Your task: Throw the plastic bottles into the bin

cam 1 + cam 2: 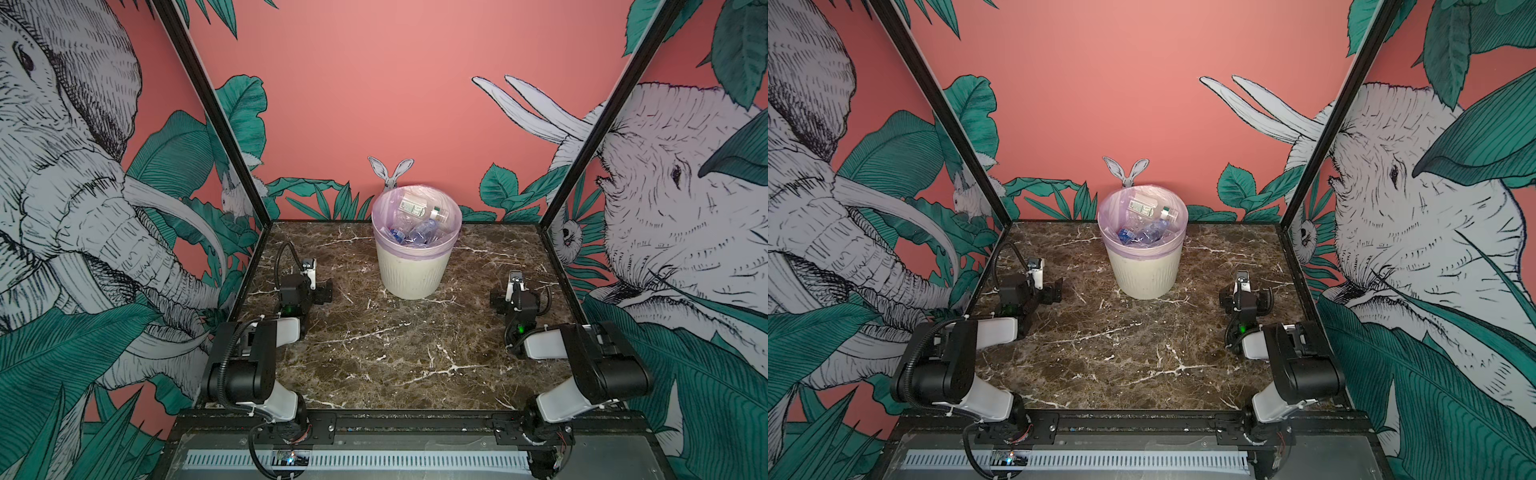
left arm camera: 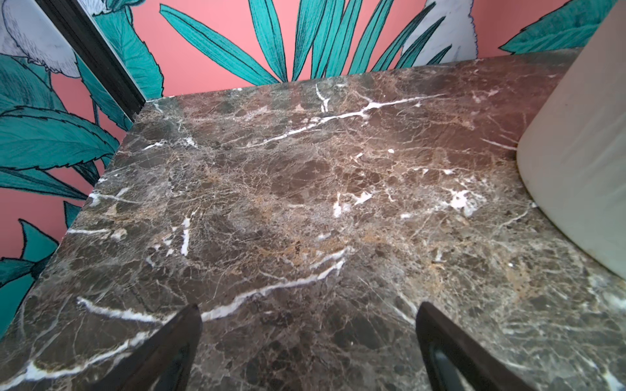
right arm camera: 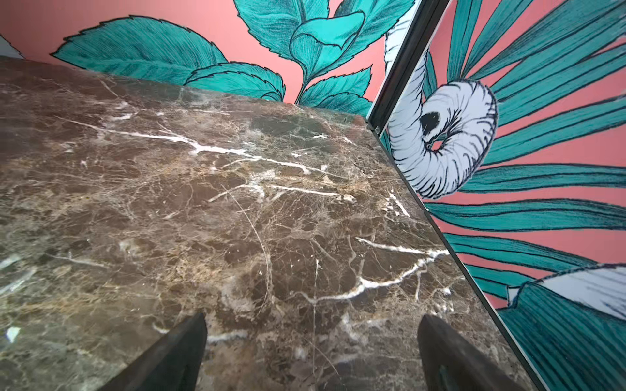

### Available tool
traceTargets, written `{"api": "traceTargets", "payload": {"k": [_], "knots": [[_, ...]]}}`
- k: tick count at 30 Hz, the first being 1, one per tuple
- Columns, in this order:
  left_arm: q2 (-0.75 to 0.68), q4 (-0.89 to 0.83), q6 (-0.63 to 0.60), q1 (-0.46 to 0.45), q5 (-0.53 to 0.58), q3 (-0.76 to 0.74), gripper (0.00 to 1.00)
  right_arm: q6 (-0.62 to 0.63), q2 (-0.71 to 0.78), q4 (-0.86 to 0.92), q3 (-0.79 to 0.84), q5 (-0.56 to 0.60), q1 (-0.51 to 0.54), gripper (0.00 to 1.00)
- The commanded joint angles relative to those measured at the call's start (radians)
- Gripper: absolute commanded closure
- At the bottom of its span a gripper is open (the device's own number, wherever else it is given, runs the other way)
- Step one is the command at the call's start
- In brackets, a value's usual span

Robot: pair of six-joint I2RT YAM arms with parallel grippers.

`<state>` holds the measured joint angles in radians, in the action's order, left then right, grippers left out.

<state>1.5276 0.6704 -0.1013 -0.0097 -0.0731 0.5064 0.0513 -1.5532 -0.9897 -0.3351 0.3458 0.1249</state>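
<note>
The bin (image 1: 415, 270) (image 1: 1144, 272), cream-white with a lilac liner, stands at the back middle of the marble table. Several plastic bottles lie inside it. A clear one with a white label and a green cap (image 1: 419, 209) (image 1: 1152, 209) is on top, and blue-labelled ones (image 1: 417, 234) (image 1: 1140, 235) sit lower. No bottle shows on the table. My left gripper (image 1: 309, 289) (image 1: 1034, 291) (image 2: 308, 311) rests low, left of the bin, open and empty. My right gripper (image 1: 517, 297) (image 1: 1244, 297) (image 3: 311, 320) rests low, right of the bin, open and empty. In the left wrist view the bin's side (image 2: 576, 152) is close by.
The brown marble table (image 1: 395, 353) is walled by patterned panels with black corner posts (image 1: 249, 183) (image 1: 557, 199). Both arms are folded back near the front edge, where a black rail (image 1: 415, 424) carries their bases.
</note>
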Motion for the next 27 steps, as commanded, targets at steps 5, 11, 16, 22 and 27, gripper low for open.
{"api": "traceTargets", "payload": {"k": [5, 11, 16, 22, 27], "knots": [[0.0, -0.019, -0.015, -0.002, 0.01, 0.017, 0.0, 0.014, -0.006, -0.109, 0.033, -0.079, -0.001, 0.01], [0.002, -0.019, -0.018, -0.003, 0.01, 0.017, 0.0, 0.008, -0.005, -0.089, 0.023, -0.068, -0.004, 0.01], [0.0, -0.019, -0.018, -0.002, 0.01, 0.017, 0.0, -0.001, -0.005, -0.074, 0.013, -0.047, -0.003, 0.01], [0.005, -0.028, -0.017, -0.002, 0.012, 0.025, 0.01, -0.001, -0.004, -0.074, 0.014, -0.049, -0.003, 0.01], [0.008, -0.058, -0.014, -0.007, 0.032, 0.04, 0.0, -0.001, -0.004, -0.074, 0.014, -0.048, -0.002, 0.01]]}}
